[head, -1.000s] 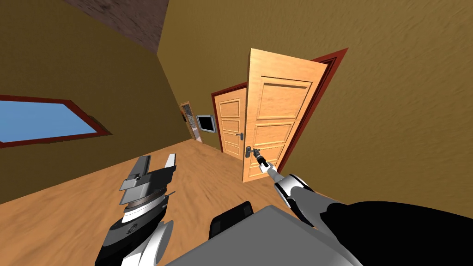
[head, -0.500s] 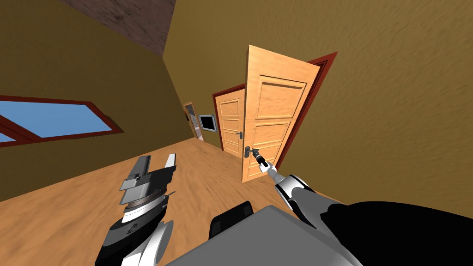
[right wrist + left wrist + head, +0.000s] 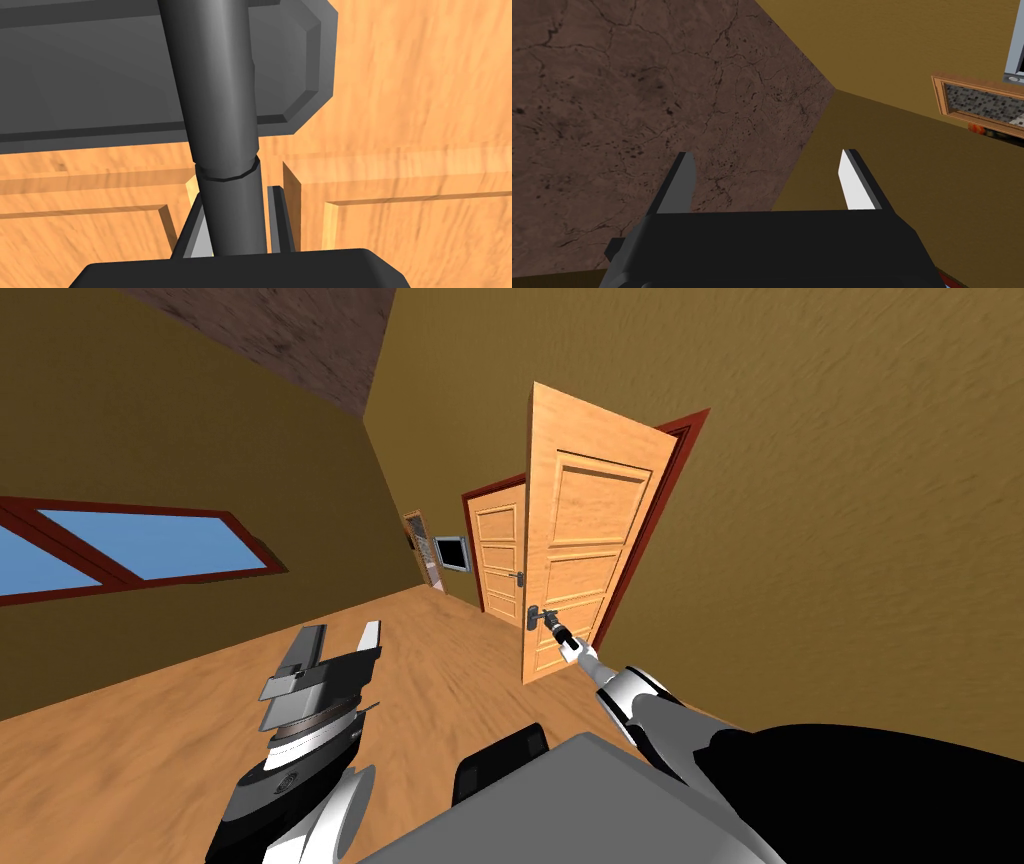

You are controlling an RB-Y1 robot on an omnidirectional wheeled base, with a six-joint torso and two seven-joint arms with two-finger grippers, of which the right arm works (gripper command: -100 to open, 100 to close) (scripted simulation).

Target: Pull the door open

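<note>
The panelled light wood door stands partly swung out of its dark red frame in the wall ahead. Low on its free edge sits a dark grey lever handle on a grey plate. My right gripper reaches out to it at full stretch. In the right wrist view its two fingers press the sides of the handle's dark bar. My left gripper hangs over the floor at my left, its fingers open with nothing between them.
A second wooden door, closed, stands in the same wall further along. A small dark screen and a narrow framed picture hang near the corner. A window is in the left wall. Wooden floor spreads between.
The door has swung further out of its frame, with my right gripper still on the handle. The whole head view has shifted slightly: the window shows more at the left.
</note>
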